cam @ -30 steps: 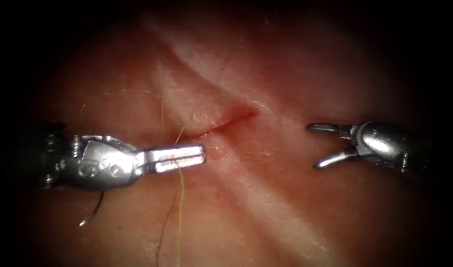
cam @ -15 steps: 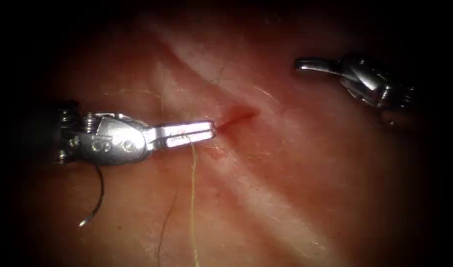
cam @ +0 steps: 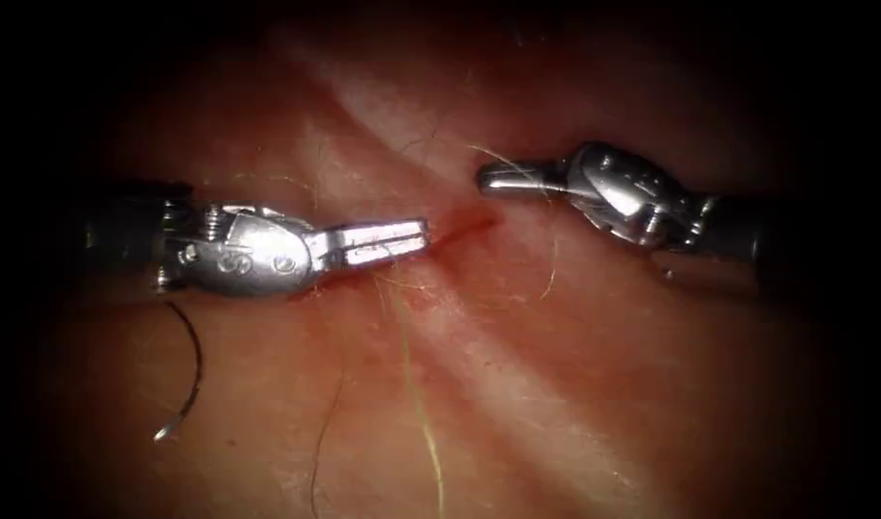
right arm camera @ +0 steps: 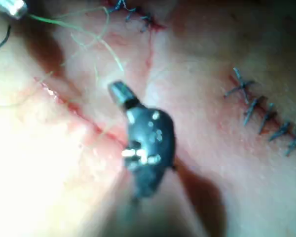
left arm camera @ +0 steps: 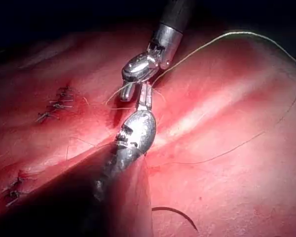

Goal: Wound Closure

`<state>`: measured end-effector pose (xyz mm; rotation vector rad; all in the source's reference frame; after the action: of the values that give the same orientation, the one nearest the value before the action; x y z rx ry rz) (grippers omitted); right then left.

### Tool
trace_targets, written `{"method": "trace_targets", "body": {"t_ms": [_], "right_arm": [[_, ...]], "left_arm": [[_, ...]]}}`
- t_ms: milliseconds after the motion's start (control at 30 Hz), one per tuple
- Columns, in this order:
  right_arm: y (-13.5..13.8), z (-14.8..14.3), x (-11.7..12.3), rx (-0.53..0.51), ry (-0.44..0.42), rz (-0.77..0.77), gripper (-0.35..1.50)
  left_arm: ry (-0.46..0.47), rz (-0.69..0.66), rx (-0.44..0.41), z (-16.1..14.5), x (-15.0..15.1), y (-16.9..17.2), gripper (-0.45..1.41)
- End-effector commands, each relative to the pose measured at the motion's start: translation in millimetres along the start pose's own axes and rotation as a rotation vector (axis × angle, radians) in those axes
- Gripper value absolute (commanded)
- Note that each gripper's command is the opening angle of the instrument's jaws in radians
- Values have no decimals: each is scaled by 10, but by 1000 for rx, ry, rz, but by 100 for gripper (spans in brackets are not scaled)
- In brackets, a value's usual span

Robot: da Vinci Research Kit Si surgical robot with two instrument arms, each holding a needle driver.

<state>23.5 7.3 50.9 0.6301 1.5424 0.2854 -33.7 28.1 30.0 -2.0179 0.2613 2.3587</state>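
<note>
Finding 1. The left arm's silver two-jawed gripper (cam: pixel 416 235) lies just left of the short red cut (cam: pixel 464 229) in the pale pink tissue (cam: pixel 555 384), its tip nearly touching the cut's left end. The jaws are pressed together. The fine yellow-green thread (cam: pixel 416 404) leaves from their underside and runs down across the tissue, so the gripper is judged to be pinching the thread.

Finding 2. The right arm's silver gripper (cam: pixel 488 179) sits just above and to the right of the cut with its jaws closed. A pale strand crosses its tip. Whether that strand is caught between the jaws cannot be made out.

Finding 3. The dark curved steel needle (cam: pixel 192 375) lies loose on the tissue well to the left of the cut, below the left tool's body. Neither tool holds it, and it appears to rest on the tissue rather than in it.

Assessment. The work in hand appears to be managing thread at the cut. Good practice:
- Keep the left gripper's hold firm, with tension along the line of the thread and not upward against the cut's edge.
- Keep both tips off the tissue.
- Keep the loose strand clear of the right tool's wrist.
- Keep the free needle in sight.

Noted: a row of dark finished stitches (right arm camera: pixel 259 111) lies well apart from the cut.
</note>
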Motion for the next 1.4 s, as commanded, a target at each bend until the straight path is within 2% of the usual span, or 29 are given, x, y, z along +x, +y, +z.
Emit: {"method": "trace_targets", "body": {"t_ms": [33, 133, 300, 533, 733, 933, 1000, 1033, 1067, 1167, 1300, 1400], "right_arm": [[-4, 13, 8, 20, 29, -4, -35], [-8, 20, 17, 26, 49, 5, -35], [-6, 34, 19, 1, 71, 4, -35], [-2, 38, 20, -27, 98, 15, -35], [-8, 38, 31, -17, 133, 26, -35], [-4, 50, 27, -38, 142, 21, -35], [-1, 61, 22, -58, 138, 22, -18], [-1, 68, 17, -62, 137, 29, 4], [-2, 71, 15, -63, 137, 27, 10], [-2, 76, 10, -68, 134, 23, 47], [0, 76, 9, -97, 130, 24, 104], [-1, 76, 5, -100, 89, 24, 113]], "left_arm": [[-1, -9, 4, 11, -15, 3, -45], [-18, -20, -2, 22, -34, 14, -45], [-20, -36, -18, 40, -51, 28, -45], [-6, -47, -53, 69, -69, 48, -45], [-5, -59, -54, 78, -89, 48, -45], [0, -65, -65, 88, -87, 57, -45], [13, -66, -76, 98, -77, 63, -45], [20, -66, -81, 103, -72, 66, -45], [24, -65, -84, 106, -69, 68, -45], [29, -65, -88, 111, -64, 71, -45], [34, -65, -93, 114, -58, 73, -45], [39, -69, -97, 113, -52, 71, -45]]}}
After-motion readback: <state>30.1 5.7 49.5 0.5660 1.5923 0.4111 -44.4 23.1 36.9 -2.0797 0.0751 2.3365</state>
